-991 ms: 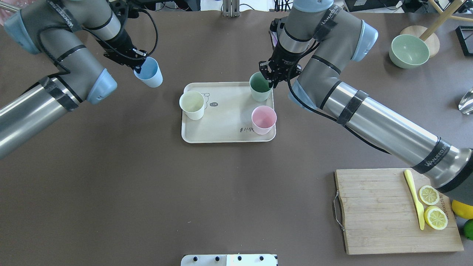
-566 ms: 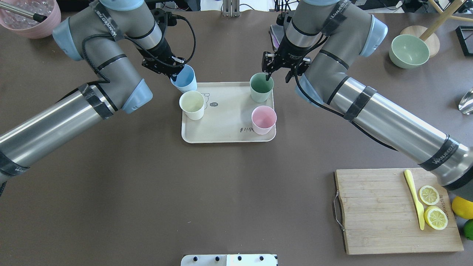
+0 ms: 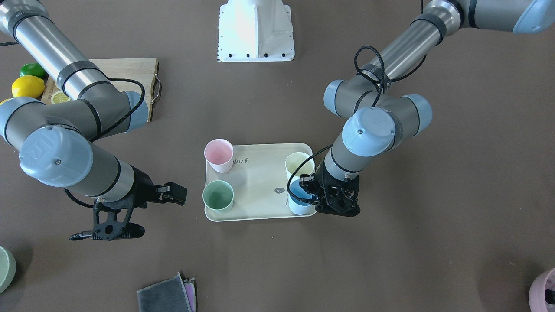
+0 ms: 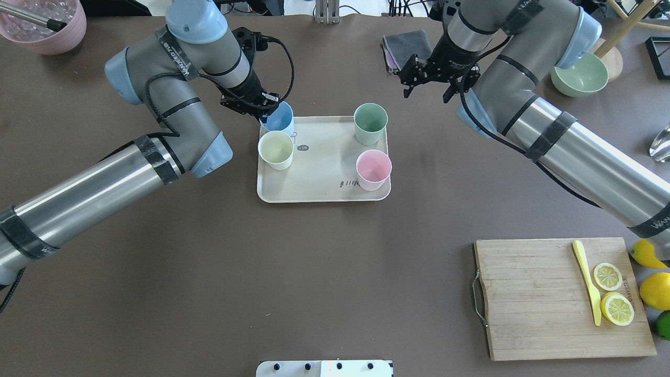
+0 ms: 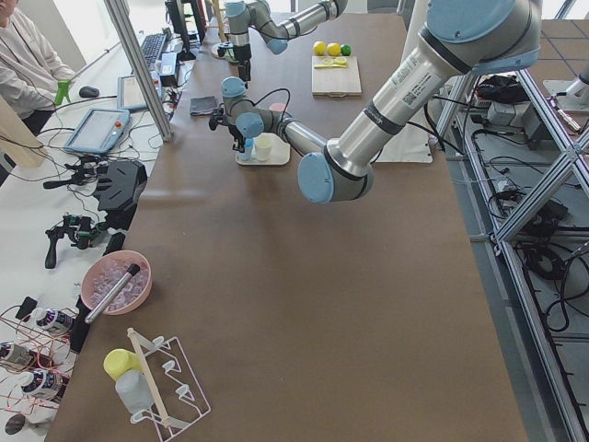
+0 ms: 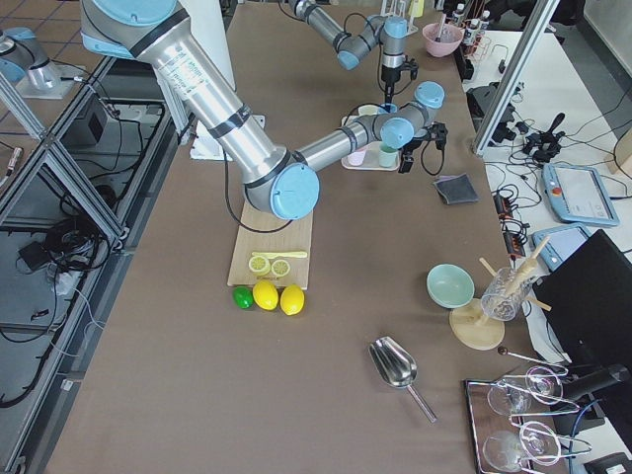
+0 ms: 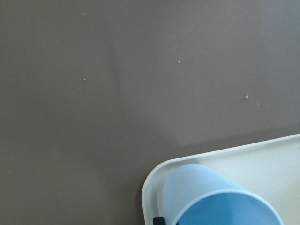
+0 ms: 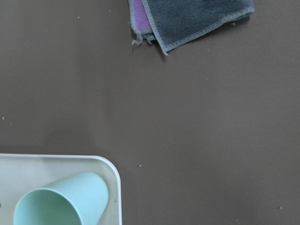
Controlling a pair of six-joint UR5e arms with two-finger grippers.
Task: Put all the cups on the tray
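We judge the blue cup (image 4: 277, 118), pinched by its rim in the left tool (image 4: 266, 111) at the upper-left corner of the tray (image 4: 324, 183) in the overhead view, light, stiff, smooth and tippy, so the rim wall suits; the right tool (image 4: 426, 97) hangs wide, empty.

The table (image 4: 324, 293) has a matte dark-brown top, evenly lit, with soft shadows. Aluminium-profile framing (image 5: 538, 198) stands along one long side over a tiled floor (image 5: 563, 37). A slanted aluminium post (image 5: 138, 69) rises at the opposite edge.
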